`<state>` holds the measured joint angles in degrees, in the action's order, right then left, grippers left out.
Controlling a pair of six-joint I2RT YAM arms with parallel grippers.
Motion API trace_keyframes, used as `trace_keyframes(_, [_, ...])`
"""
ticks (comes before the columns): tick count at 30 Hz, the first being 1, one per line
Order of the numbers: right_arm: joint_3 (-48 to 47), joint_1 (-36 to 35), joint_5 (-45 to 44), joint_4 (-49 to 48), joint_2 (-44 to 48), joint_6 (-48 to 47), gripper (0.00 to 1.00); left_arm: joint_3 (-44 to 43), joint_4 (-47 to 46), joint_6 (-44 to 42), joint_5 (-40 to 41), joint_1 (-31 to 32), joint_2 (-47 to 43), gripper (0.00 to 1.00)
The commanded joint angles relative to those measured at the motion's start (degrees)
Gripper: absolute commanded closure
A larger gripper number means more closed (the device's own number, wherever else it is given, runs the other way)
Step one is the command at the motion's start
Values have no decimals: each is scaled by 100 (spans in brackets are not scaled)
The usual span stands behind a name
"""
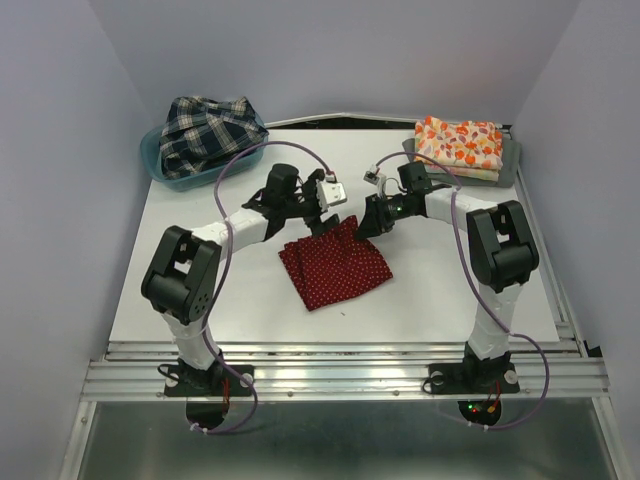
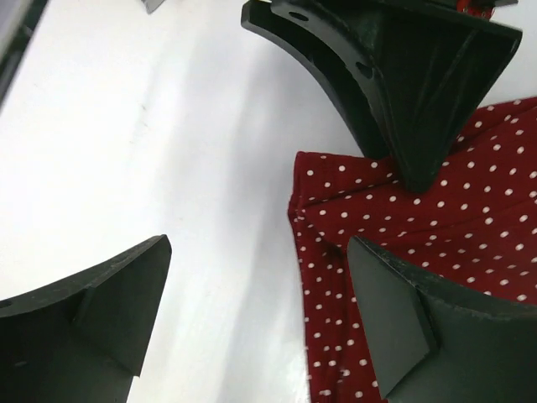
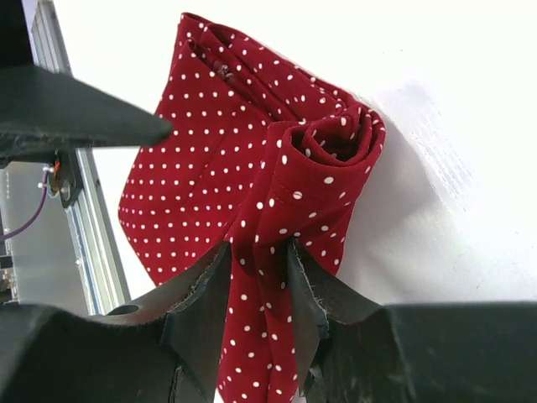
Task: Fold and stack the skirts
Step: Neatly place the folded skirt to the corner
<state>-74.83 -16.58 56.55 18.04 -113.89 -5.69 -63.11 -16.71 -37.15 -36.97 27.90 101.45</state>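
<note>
The dark red dotted skirt (image 1: 335, 268) lies folded in the middle of the table. My right gripper (image 1: 368, 222) is shut on its far right corner, the cloth bunched between the fingers in the right wrist view (image 3: 260, 260). My left gripper (image 1: 322, 222) is open over the skirt's far edge, close to the same corner, one finger (image 2: 403, 311) over the red cloth (image 2: 470, 227), the other over bare table. The plaid skirt (image 1: 208, 132) is heaped in the teal bin. The orange floral skirt (image 1: 460, 143) lies folded at the back right.
The teal bin (image 1: 165, 170) stands at the back left corner. A grey tray (image 1: 510, 165) holds the floral skirt at the back right. The white table top (image 1: 219, 316) ends at a metal rail along the near edge.
</note>
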Motion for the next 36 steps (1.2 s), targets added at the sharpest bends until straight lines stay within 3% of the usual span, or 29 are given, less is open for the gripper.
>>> trace_keyframes(1, [-216, -38, 189, 76, 104, -125, 61, 71, 342, -1687, 120, 49, -432, 2])
trace_keyframes(8, [-287, -38, 268, 129, 130, -107, 61, 510, 1003, -4770, 67, 93, -855, 5])
trace_keyframes(19, [-340, -38, 418, 182, 130, -99, 59, 80, 1662, -5645, -47, 646, -556, 11])
trace_keyframes(36, [-199, -143, 681, 129, 323, 33, 58, -184, 1645, -5628, 182, 945, -169, 11])
